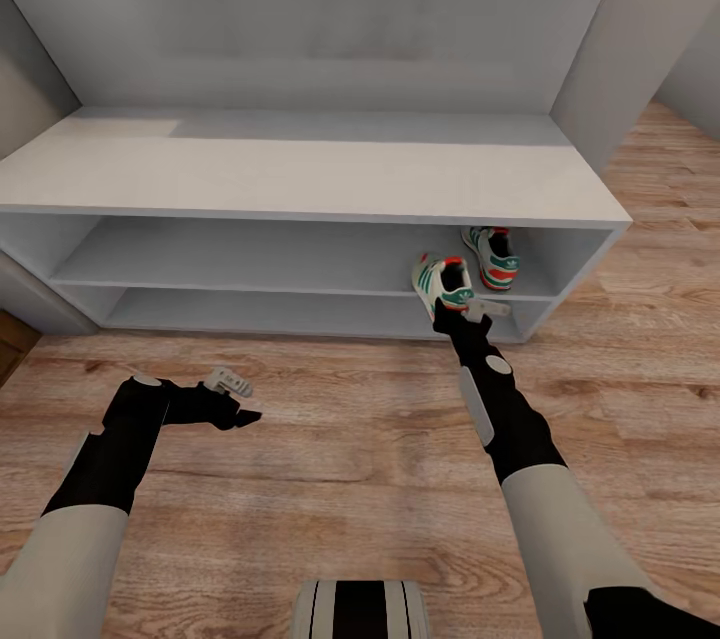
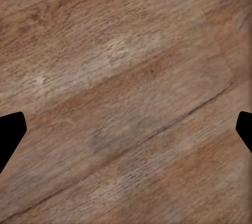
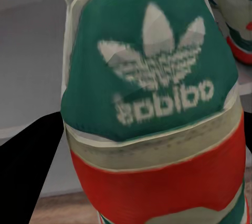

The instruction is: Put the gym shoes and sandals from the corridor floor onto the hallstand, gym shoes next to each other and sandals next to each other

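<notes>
Floor (image 1: 330, 479) wood-grain planks | hallstand (image 1: 300, 174) grey-white | right pincer (image 1: 470, 312) grasping gym shoe (image 1: 441, 285) | left pincer (image 1: 238, 397) released

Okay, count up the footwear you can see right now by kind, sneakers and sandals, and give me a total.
White lace-up gym shoes with green stripes and red-orange heel patches: 2 (one held at the right end effector at the grey-white shoe rack's shelf edge, one on the shelf behind it)
Dark brown sandals: 0 in sight
Total: 2
</notes>
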You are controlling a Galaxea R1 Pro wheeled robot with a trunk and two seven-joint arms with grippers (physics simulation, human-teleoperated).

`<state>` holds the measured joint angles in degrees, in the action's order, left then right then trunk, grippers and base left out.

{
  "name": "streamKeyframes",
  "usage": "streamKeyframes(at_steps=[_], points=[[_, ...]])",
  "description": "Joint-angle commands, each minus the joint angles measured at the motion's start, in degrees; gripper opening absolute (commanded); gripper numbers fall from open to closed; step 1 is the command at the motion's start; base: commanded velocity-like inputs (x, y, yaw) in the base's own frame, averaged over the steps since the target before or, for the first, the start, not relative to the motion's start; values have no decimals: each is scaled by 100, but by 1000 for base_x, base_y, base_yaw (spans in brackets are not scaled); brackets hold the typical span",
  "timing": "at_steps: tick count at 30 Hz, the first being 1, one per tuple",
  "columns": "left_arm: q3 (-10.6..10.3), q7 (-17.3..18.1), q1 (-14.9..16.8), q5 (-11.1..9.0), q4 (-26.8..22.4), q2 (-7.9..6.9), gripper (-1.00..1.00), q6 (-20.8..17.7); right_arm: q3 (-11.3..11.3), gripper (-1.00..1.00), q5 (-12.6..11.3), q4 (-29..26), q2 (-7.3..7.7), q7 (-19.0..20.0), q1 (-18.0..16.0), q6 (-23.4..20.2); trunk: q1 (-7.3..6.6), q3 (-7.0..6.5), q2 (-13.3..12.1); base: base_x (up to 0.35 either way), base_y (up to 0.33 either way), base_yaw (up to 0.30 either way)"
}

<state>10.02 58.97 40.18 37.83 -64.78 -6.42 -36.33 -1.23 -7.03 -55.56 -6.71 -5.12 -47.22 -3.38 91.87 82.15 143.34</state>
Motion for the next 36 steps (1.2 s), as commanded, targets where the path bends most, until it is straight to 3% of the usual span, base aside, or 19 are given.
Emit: streamKeyframes(at_steps=[1,8,14,19,25,36], points=[[0,0,0,-12,2,0,100,-1,-1,-100,-4,0,1,-10,-3,1,0,0,0,0,0,0],[0,-5,-1,-56,12,10,100,-7,-16,-100,3,6,31,-39,-18,-5,0,0,0,0,0,0],[7,-8,-1,-46,16,131,100,-14,-11,-100,39,194,42,-47,-118,-44,0,0,0,0,0,0],[5,-8,-1,-45,17,192,100,-20,-1,-100,45,650,50,-54,-454,-50,0,0,0,0,0,0],[14,-9,-8,-40,17,255,100,-23,-9,-100,43,1780,98,-51,-1136,74,0,0,0,0,0,0],[17,-16,-155,-31,9,264,100,-8,4,-100,44,2191,50,-57,-1502,179,0,0,0,0,0,0]])
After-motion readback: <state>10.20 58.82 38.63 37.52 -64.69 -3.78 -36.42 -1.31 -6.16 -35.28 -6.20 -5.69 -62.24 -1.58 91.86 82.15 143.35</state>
